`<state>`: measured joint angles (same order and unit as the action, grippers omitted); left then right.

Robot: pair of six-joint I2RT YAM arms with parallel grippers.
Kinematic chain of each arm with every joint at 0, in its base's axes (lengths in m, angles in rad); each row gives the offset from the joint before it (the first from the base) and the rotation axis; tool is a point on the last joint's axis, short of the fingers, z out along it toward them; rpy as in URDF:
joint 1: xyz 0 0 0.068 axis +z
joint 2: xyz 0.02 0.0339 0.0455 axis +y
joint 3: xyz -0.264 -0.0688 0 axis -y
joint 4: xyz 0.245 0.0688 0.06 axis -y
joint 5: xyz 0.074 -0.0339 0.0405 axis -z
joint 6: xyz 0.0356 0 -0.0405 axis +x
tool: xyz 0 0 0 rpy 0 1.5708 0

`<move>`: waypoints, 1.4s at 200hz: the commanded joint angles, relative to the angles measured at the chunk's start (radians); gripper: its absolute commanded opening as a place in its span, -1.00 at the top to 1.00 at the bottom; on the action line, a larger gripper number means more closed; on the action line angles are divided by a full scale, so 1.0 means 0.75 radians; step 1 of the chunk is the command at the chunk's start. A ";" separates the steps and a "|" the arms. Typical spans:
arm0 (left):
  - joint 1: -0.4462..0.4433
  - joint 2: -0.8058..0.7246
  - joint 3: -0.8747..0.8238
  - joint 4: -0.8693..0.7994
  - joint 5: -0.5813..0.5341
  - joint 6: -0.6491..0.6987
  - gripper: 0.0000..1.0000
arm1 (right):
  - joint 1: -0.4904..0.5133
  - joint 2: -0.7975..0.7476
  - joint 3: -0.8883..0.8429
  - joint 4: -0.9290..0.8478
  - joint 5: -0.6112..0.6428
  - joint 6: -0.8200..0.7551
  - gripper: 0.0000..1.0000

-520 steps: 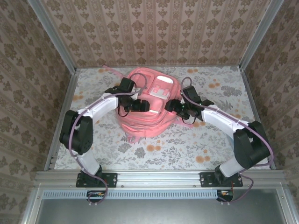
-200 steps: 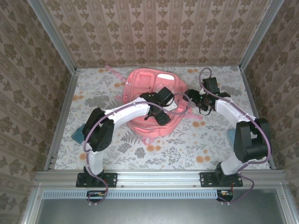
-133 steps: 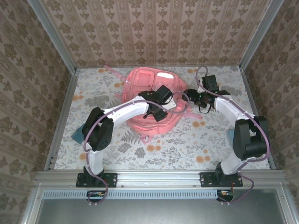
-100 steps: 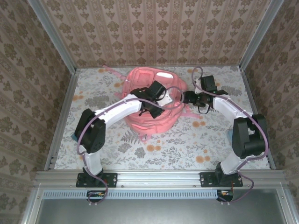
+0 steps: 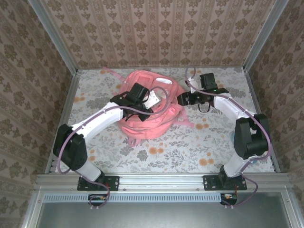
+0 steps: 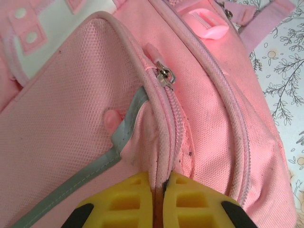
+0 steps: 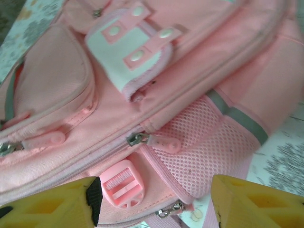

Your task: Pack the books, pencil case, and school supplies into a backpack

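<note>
Lying on the desk: the backpack (image 5: pixel 148 124) — big, pink and soft — rests on the far middle of the flower-printed desk (image 5: pixel 190 147), between the two arms, with a thin strap (image 5: pixel 111 71) trailing from its far-left corner.
Left arm: reaches in from the near left and lies across the top of the backpack, its wrist over the front pockets.
Left jaws: clenched. In the left wrist view the two yellow pads (image 6: pixel 126 202) meet at the bottom edge. The raised zip seam (image 6: pixel 166 128) of the backpack (image 6: pixel 61 123) runs straight down into the slit between them, so they pinch the bag's fabric there.
Near that grip: a metal zip slider (image 6: pixel 165 76) with a pink pull sits farther up the same seam. A pale reflective stripe (image 6: pixel 124 124) bends across the pocket panel just beside it.
Right arm: comes in from the right, its wrist at the backpack's right flank.
Right jaws: released and spread wide — the yellow fingertips (image 7: pixel 52 206) stand at either lower corner of the right wrist view, holding nothing.
Between the right jaws: a pink plastic buckle (image 7: pixel 122 187), and beside it a mesh side pocket (image 7: pixel 199 137) with a grey band along its top.
Above them: a zip pull (image 7: pixel 159 141) on a long seam, and a white flap (image 7: pixel 128 50) with pink snap tabs.
</note>
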<state>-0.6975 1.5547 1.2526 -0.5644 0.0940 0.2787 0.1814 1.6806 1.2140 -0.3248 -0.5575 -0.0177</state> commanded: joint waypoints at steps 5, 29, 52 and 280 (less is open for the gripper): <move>0.024 -0.146 -0.048 0.072 0.064 0.015 0.93 | 0.028 0.066 0.055 -0.034 -0.204 -0.152 -0.28; 0.039 -0.196 -0.060 0.042 0.079 0.049 0.95 | 0.034 0.140 0.106 -0.040 -0.261 -0.191 -0.26; 0.044 -0.223 -0.077 0.058 0.107 0.048 0.95 | 0.037 0.206 0.148 -0.053 -0.317 -0.252 -0.27; 0.061 -0.254 -0.099 0.073 0.123 0.042 1.00 | 0.092 0.512 0.565 -0.503 -0.404 -0.591 0.17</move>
<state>-0.6544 1.4101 1.1709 -0.5636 0.1616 0.3008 0.2489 2.0697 1.6245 -0.6853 -0.8249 -0.4301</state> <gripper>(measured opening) 0.063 0.481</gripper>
